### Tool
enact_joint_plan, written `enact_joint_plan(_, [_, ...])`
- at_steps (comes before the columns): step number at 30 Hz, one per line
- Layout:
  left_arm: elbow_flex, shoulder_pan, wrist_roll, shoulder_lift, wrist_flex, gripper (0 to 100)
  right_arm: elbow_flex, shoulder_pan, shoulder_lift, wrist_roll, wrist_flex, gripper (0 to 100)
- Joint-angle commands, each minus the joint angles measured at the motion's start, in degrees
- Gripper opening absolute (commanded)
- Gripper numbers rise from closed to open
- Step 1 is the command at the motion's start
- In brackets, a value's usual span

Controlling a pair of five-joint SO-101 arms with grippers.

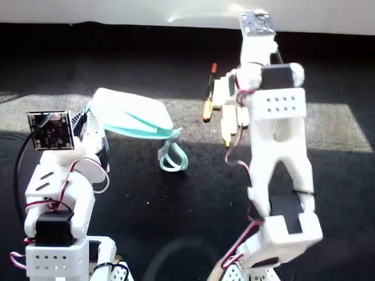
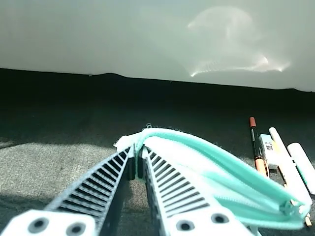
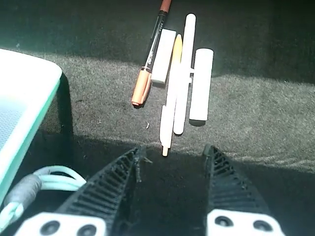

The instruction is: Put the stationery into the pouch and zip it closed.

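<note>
Dark felt-like cloth (image 1: 146, 211) covers the table, with a pale wall (image 2: 147, 34) behind and a sunlit band across the middle.

Pouch (image 1: 132, 117): white with teal zipper tape, lying flat in the sunlit band. Two teal bands part along its top edge and meet at one end. A teal wrist strap (image 1: 173, 158) loops out from that end onto the cloth.

Left gripper (image 2: 138, 155): jaws pinched together on the pouch's corner, at the end opposite the strap.

Stationery (image 3: 172, 73): well apart from the pouch, past its strap end, in a tight parallel row.
- orange-capped pen (image 3: 150, 59), nearest the pouch
- small white eraser (image 3: 163, 55), touching the pen
- cream pencil (image 3: 170, 93)
- long white pen (image 3: 182, 73)
- short white stick (image 3: 202, 83), farthest from the pouch

Right gripper (image 3: 173, 152): jaws spread wide, holding nothing, just short of the pencil tip. In the high view, the right arm's white body stands over the row and hides part of it.
</note>
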Motion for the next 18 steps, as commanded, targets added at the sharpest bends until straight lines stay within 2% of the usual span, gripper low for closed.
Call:
enact_joint_plan(1, [0.7, -0.7, 4.0, -0.6, -2.3, 1, -10.9, -3.8, 11.0, -0.4, 0.2, 17.8])
enact_joint_plan(4, [1.4, -0.7, 6.2, -0.7, -2.2, 1, -16.6, -5.7, 19.4, -0.4, 0.2, 17.6])
enact_joint_plan(9, [1.4, -3.5, 5.9, -0.4, -2.2, 1, -22.5, -5.8, 30.3, -0.4, 0.2, 17.4])
enact_joint_plan(14, [3.4, -4.8, 0.0, -0.7, -2.3, 1, -25.8, -5.9, 36.5, -0.4, 0.2, 17.3])
enact_joint_plan(18, [4.2, -4.8, -0.2, -0.7, -2.3, 1, -27.5, -5.9, 40.2, -0.4, -0.3, 17.3])
